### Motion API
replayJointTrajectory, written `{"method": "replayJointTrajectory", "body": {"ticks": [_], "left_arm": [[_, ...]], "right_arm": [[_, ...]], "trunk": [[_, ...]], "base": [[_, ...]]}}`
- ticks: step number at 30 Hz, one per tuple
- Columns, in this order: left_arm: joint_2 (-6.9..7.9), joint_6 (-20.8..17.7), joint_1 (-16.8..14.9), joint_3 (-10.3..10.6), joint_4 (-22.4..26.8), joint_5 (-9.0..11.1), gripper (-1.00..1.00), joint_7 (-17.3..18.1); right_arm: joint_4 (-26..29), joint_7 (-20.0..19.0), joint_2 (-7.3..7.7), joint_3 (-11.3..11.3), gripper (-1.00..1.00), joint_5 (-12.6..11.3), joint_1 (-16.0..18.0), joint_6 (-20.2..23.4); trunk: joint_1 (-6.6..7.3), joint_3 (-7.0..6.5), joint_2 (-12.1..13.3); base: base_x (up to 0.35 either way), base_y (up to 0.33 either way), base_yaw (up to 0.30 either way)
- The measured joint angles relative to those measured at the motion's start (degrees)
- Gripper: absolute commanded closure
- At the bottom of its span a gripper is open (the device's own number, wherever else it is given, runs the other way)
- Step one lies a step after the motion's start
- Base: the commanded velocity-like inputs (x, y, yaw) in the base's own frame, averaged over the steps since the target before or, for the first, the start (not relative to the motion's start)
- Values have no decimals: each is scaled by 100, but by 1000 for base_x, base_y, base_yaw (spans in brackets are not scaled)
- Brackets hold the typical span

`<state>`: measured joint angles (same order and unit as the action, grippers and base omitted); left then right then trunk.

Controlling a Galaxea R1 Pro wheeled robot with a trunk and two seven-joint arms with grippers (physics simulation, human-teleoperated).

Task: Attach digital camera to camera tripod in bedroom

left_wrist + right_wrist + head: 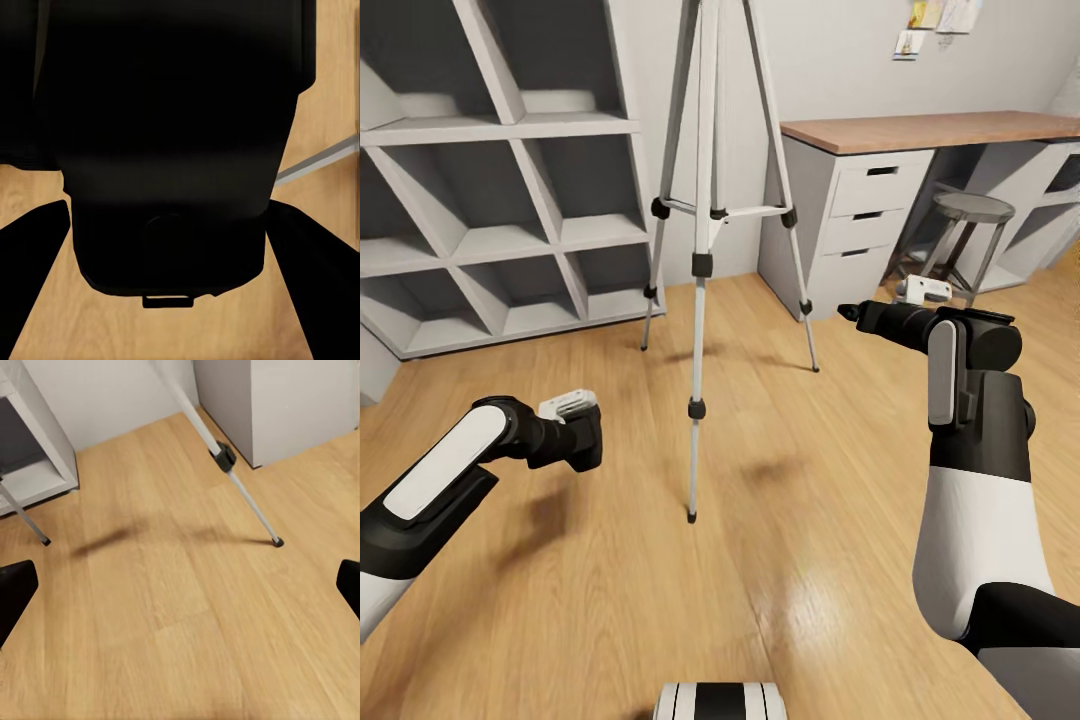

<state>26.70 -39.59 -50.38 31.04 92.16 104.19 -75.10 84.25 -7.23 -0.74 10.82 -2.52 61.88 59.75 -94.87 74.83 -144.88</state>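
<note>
Three views, quick rundown:

Tripod: the camera tripod (702, 220) stands in the upper middle of the head view on the wood floor (780, 560), three silver legs spread, head cut off by the top edge. Nearest leg foot lands around mid-frame.

Camera: the digital camera (169, 150) fills most of the left wrist view as a big black block, so it's sitting right between that end effector's fingers. In the head view it's the dark lump at lower left.

Left end effector (575, 435): closed around the camera, low over the floor, left of the tripod's front leg and apart from it.

Right end effector (920, 292): right of centre in the head view, fingers wide apart with nothing between them, just floor and two tripod legs in its wrist view.

Shelving: white cube shelving (490, 200) takes the upper left.

Bench: wood-topped bench (920, 130) with white drawers, upper right, with a grey stool (965, 225) tucked beside it.
</note>
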Motion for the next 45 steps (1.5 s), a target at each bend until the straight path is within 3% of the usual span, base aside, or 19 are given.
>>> {"method": "replayJointTrajectory", "body": {"ticks": [45], "left_arm": [[-9, -17, 67, 21, -2, 4, 100, 54]], "right_arm": [[0, 1, -3, -2, -100, -3, 0, 0]], "trunk": [[116, -998, 60]], "base": [[0, 0, 0]]}}
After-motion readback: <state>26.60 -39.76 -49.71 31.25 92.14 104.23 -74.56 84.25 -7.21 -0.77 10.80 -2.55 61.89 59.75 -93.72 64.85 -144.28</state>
